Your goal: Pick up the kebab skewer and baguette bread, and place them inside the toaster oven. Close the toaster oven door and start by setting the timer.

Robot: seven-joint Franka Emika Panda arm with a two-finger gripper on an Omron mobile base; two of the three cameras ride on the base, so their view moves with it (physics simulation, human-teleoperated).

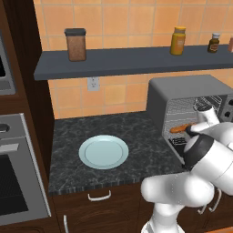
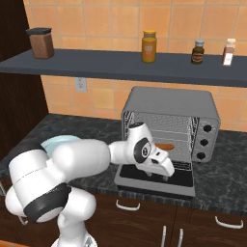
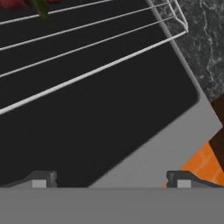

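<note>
The grey toaster oven (image 1: 182, 98) (image 2: 169, 113) stands on the counter with its door (image 2: 157, 181) (image 3: 109, 113) folded down flat. An orange-brown baguette (image 1: 182, 128) (image 2: 167, 146) lies on the wire rack (image 3: 87, 48) inside. At the top left edge of the hand view, red and green bits of the kebab skewer (image 3: 17, 3) rest on the rack. My gripper (image 2: 165, 172) (image 3: 111, 180) hovers just above the door's dark glass, open, with nothing between its fingertips (image 3: 40, 178). The oven's knobs (image 2: 207, 143) are on its right side.
A pale blue plate (image 1: 103, 151) (image 2: 60, 140) sits empty on the dark counter (image 1: 136, 132) left of the oven. A shelf (image 1: 113, 61) above carries jars and bottles. The built-in wall oven (image 1: 18, 182) is at the far left. My arm hides part of the oven in the left base view.
</note>
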